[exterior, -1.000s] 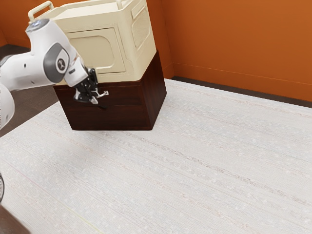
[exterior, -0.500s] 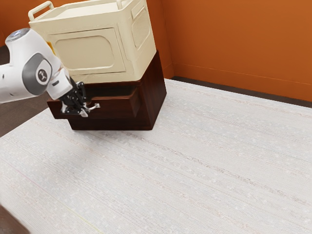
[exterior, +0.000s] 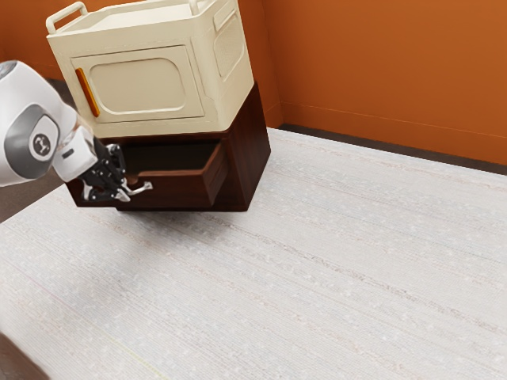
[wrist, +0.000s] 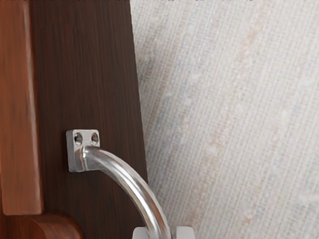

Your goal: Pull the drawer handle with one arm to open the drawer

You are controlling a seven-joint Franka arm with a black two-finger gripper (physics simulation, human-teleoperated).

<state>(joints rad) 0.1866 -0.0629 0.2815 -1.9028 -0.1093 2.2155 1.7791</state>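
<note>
The curved, silver metal handle [wrist: 130, 181] is pinched between both jaws of the black two-finger gripper [exterior: 121, 191]. It is fixed to the red-brown wooden drawer [exterior: 184, 189], which is pulled partly out of the dark wooden cabinet [exterior: 253, 150] under the cream box [exterior: 142, 124].

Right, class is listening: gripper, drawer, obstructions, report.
Gripper shut on the handle. Drawer open, its inside showing. Cream box atop the cabinet, not in the drawer's path.

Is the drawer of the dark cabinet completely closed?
No, the drawer stands out from the dark cabinet, and its open inside is visible.
</note>
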